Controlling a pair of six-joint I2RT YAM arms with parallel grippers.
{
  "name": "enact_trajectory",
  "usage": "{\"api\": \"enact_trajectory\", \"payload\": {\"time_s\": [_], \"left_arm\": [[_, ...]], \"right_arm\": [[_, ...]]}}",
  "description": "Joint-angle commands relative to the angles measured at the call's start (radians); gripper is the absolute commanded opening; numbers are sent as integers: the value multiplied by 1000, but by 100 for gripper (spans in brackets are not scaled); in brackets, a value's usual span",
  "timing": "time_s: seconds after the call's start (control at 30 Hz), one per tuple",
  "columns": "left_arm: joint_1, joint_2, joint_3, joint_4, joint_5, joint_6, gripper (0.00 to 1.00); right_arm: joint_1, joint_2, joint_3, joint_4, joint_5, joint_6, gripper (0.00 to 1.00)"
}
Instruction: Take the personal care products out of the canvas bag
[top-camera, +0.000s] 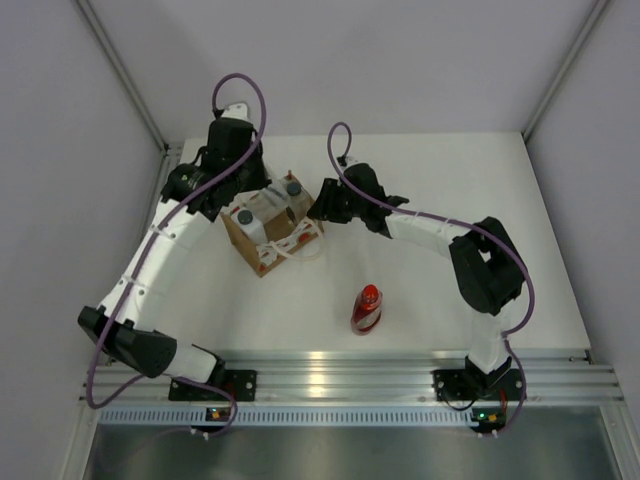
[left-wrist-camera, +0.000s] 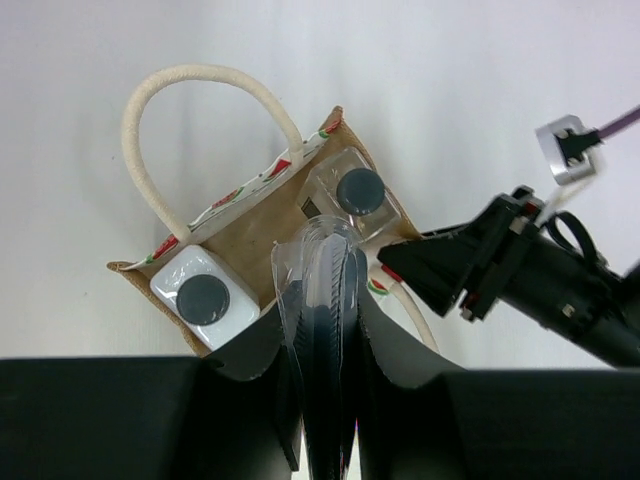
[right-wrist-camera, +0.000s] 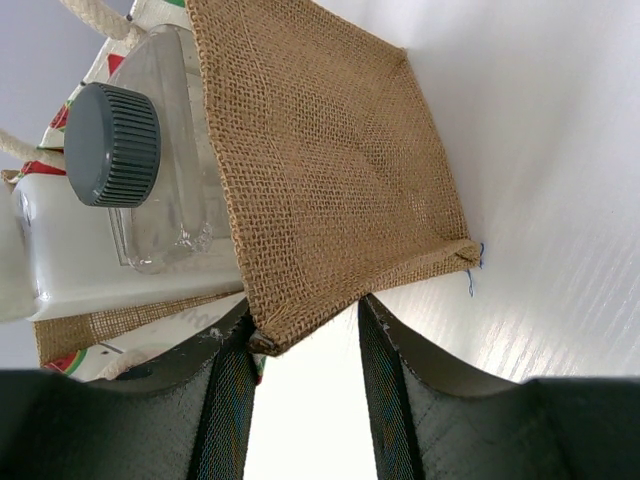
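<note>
Left gripper (left-wrist-camera: 322, 320) clamped on likely tube (left-wrist-camera: 322, 248) above canvas bag (left-wrist-camera: 248, 232), right gripper (right-wrist-camera: 303, 335) jaws apart

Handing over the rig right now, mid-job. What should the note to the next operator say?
Left gripper: fingers shut on the flat tube, which is in the air above the canvas bag.
Right gripper: open, fingers straddling a corner of the bag's burlap wall.
Done: the red bottle is out on the table.
Left to do: set the tube down on the table, then take out the white bottle and the clear bottle, both inside the bag.
</note>
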Motion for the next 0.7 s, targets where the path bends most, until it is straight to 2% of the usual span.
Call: {"api": "enact_trajectory", "payload": {"time_s": [0.0, 0.13, 0.27, 0.37, 0.5, 0.67], "left_arm": [[-7, -107, 83, -7, 59, 63, 0], [-7, -144, 112, -81, 119, 85, 0], [-12, -176, 77, -94, 311, 97, 0], [-42, -195, 46, -93, 353, 93, 0], [-127, -190, 35, -90, 346, 82, 0], [-311, -164, 35, -88, 214, 86, 0]], "right_arm": [[-22, -5, 59, -19, 8, -19, 41], [-22, 0, 70, -23, 13, -25, 41], [-22, 0, 78, -48, 21, -34, 41], [-24, -2, 78, -56, 24, -37, 41], [-24, -2, 78, -54, 19, -34, 41], [-24, -8, 68, -56, 21, -36, 41]]}}
